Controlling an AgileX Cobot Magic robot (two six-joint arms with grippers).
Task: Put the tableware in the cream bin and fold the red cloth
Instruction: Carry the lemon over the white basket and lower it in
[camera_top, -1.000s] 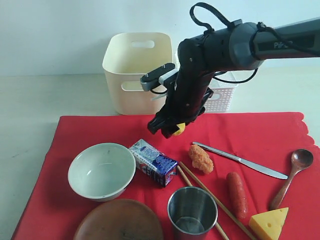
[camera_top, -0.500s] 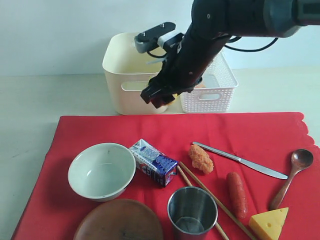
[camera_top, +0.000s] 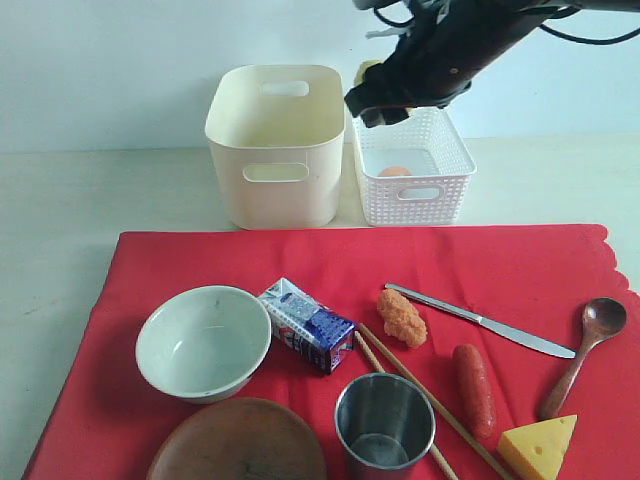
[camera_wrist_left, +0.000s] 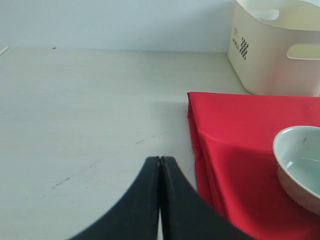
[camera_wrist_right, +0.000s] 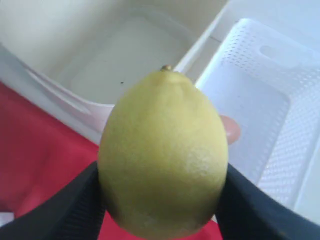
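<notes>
We hold the lemon (camera_wrist_right: 162, 150) in our right gripper (camera_wrist_right: 162, 202), seemingly over the basket (camera_top: 440, 150). Our left gripper (camera_wrist_left: 160, 167) is clenched empty beside the cloth (camera_top: 300, 255). Bowl (camera_top: 203, 342), cup (camera_top: 384, 420) and knife (camera_top: 480, 320) sit on the cloth, outside the bin (camera_top: 275, 150).

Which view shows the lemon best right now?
Right wrist view: the lemon fills it, clamped in the right gripper. The exterior view shows only a yellow sliver behind that gripper; the left wrist view, none.
</notes>
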